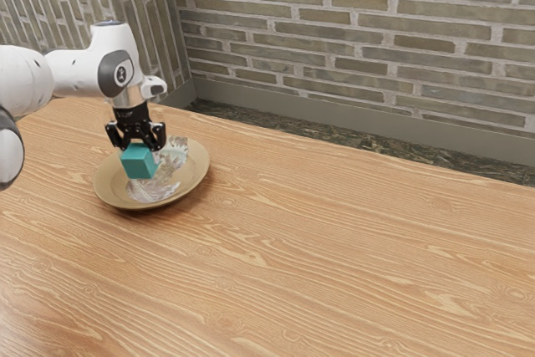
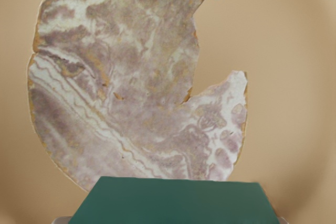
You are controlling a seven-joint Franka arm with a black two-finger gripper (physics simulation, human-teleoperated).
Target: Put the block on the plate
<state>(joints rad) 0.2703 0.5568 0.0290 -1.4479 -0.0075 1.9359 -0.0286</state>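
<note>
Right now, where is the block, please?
The block is held in the gripper, over the plate, toward the exterior view's left.

The teal, cube-shaped block [image 1: 139, 161] was upright over the round tan plate [image 1: 198, 175], its contact with it unclear. The plate, shallow with a raised rim and a jagged-edged, marbled white-and-mauve patch inside, lay face up on the wood-grained table [image 1: 318, 240].

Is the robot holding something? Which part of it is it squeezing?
Yes, the black two-finger hand holds the teal cube-shaped block by two opposite sides, near its top.
</note>
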